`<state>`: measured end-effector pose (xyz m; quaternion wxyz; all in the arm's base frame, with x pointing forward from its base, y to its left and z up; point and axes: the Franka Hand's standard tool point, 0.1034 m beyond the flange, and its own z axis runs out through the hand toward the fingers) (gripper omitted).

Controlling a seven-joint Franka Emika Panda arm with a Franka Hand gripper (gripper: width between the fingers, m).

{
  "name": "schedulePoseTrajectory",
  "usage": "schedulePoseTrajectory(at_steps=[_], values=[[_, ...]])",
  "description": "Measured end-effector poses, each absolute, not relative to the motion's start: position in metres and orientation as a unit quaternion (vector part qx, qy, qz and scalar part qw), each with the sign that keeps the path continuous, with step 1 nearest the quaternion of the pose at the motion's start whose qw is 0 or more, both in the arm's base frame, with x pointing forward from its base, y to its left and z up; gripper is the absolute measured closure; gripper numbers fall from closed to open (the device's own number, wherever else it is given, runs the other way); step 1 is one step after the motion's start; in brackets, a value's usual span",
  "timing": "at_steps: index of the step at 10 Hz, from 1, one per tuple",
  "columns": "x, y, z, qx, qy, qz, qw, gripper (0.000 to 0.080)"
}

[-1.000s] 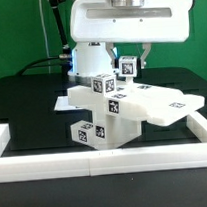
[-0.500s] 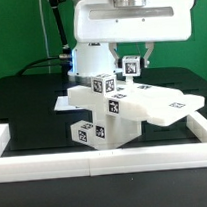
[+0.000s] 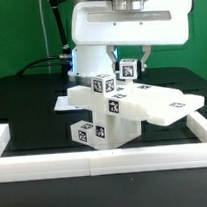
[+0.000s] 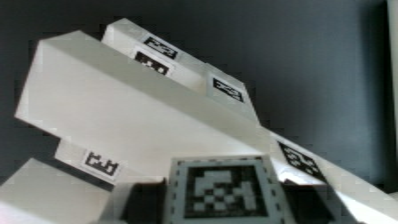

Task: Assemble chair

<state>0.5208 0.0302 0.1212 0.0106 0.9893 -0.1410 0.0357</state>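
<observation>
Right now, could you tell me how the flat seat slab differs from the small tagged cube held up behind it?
The seat slab is wide, flat and part of the built-up chair; the cube is small and blocky. The slab rests on the stacked parts, while the cube sits higher, in the gripper. Both are white and carry black-and-white tags.

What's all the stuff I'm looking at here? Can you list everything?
Chair assembly: one, white blocky parts joined together, black-and-white tags on them, standing mid-table.
Small tagged part: one, white with a tag, above the assembly, at the gripper.
Flat white sheet: one, lying on the table behind the assembly, mostly hidden.
Border rails: white, running along the table's front and sides.
Table: one, black.
Backdrop: green, behind everything.
Robot arm: one, glossy white, above the assembly.
Gripper: one, shut on the small tagged part.
</observation>
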Motion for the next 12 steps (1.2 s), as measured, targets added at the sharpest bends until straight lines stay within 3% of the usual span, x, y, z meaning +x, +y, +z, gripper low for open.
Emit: schedulePoseTrajectory(at_steps=[12], values=[[0.5250,0.0275,0.1147,0.989,-0.139,0.048,0.022,0.0512]])
